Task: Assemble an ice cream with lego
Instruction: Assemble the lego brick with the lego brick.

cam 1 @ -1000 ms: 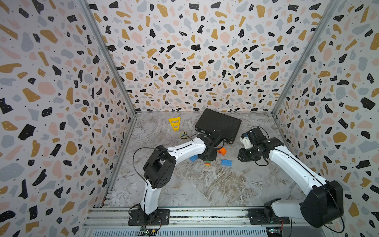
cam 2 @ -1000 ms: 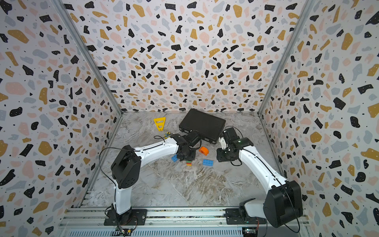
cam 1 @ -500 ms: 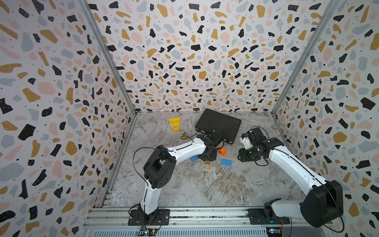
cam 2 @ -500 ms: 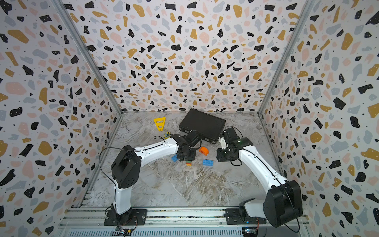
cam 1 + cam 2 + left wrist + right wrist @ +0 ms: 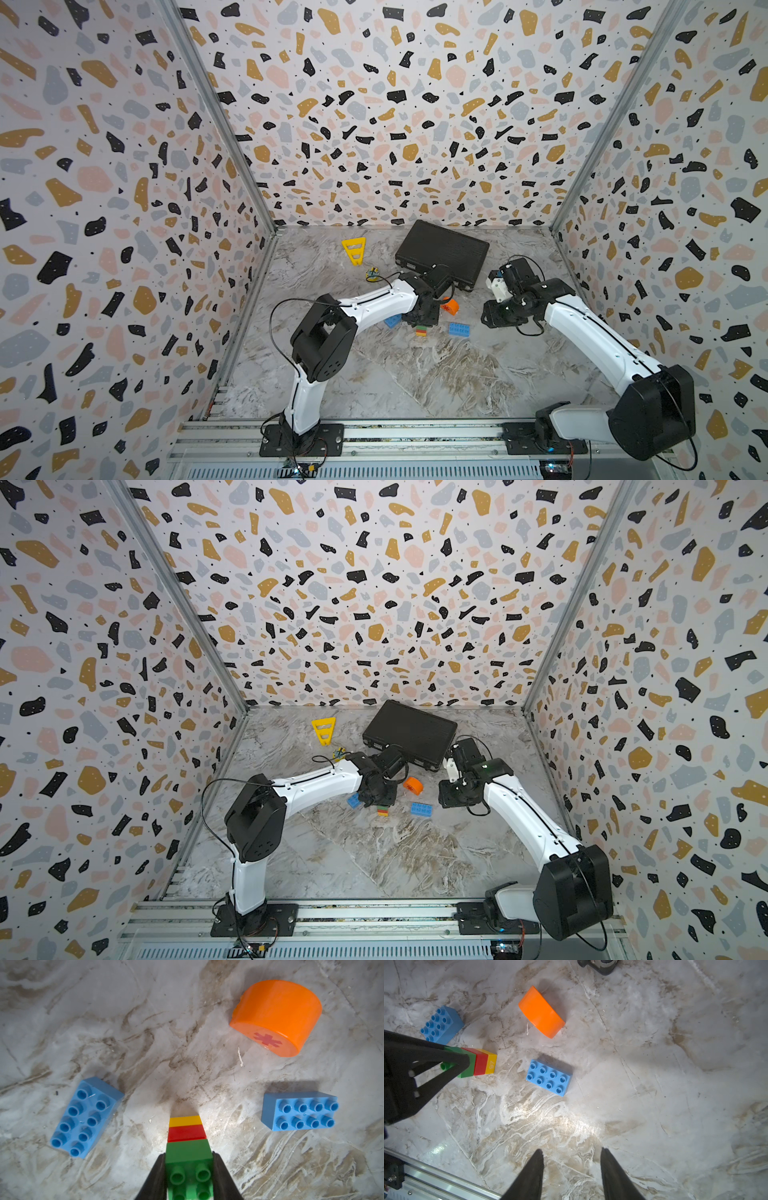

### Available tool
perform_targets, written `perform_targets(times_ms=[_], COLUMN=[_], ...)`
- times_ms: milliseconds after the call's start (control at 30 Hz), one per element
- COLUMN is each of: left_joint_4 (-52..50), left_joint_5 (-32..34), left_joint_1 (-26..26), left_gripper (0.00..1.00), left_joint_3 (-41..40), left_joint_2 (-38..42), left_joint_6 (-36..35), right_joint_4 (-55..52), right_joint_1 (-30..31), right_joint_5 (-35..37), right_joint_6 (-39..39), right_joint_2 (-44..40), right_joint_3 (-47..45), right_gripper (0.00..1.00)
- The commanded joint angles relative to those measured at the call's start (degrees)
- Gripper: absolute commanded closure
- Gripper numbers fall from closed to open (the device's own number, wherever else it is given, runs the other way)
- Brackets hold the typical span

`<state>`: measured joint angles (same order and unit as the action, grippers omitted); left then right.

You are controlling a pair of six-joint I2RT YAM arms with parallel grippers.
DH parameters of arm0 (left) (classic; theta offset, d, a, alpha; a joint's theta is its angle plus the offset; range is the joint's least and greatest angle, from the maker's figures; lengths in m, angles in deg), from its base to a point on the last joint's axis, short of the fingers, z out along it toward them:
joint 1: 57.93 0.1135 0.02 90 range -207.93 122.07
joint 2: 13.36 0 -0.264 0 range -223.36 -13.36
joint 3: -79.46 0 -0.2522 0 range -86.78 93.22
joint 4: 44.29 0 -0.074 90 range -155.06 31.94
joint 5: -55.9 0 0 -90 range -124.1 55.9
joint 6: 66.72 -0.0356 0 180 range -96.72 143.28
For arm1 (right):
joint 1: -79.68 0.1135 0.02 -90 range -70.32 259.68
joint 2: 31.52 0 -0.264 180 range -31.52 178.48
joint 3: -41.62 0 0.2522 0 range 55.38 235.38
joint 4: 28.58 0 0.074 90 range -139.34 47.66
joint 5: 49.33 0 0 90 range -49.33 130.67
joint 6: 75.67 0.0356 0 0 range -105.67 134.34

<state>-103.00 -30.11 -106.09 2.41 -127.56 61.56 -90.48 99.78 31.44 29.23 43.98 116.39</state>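
A short lego stem of green, red and yellow bricks points yellow end down at the marble table, on it or just above it. My left gripper is shut on its green top brick, studs facing the wrist camera. Both top views show this stem under the left gripper. Two loose blue bricks lie studs up on either side. The orange half-round with a red asterisk lies beyond them. My right gripper hangs open and empty over bare table, to the right of a blue brick.
A closed black case lies at the back of the table, just behind the left wrist. A yellow slotted triangle and a small yellow round piece sit at the back left. Patterned walls enclose three sides; a metal rail runs along the front.
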Motion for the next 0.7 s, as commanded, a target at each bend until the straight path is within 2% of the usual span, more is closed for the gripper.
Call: perform_targets(times_ms=[0,667], left_joint_4=[-6.90,-6.55], left_joint_5=[1.92,0.83], left_joint_1=[0.49,0.54], left_gripper=[0.73,0.73], left_joint_3=[-1.25,-4.91], left_joint_2=[-3.67,-6.60], left_joint_6=[0.29,1.37], right_joint_4=[-0.61,-0.59], right_joint_1=[-0.23,-0.23], right_joint_5=[-0.08,0.01], right_joint_6=[-0.55,-0.51], right_joint_2=[-0.09,0.00], right_joint_3=[0.02,0.24], right_gripper=[0.52,0.52])
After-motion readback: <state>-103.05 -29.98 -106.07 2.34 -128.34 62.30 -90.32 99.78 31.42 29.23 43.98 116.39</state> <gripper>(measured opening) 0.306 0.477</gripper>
